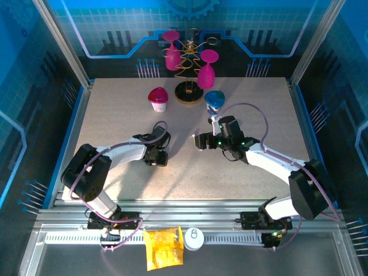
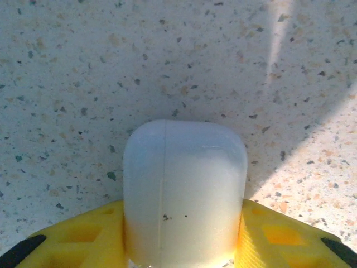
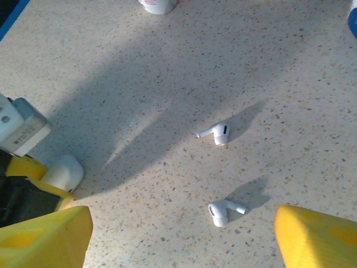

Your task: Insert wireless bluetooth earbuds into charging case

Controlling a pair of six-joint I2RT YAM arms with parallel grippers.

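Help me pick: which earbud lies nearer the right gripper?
The near earbud, stem pointing right, low in the right wrist view; the far earbud points its stem left.

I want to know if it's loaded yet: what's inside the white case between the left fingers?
Nothing inside shows: the case is closed, only its shell and seam visible. Two earbuds lie loose on the table.

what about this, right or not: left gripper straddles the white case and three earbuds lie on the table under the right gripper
No: the right wrist view shows two earbuds on the table under the right gripper, not three; the left gripper does straddle the white case.
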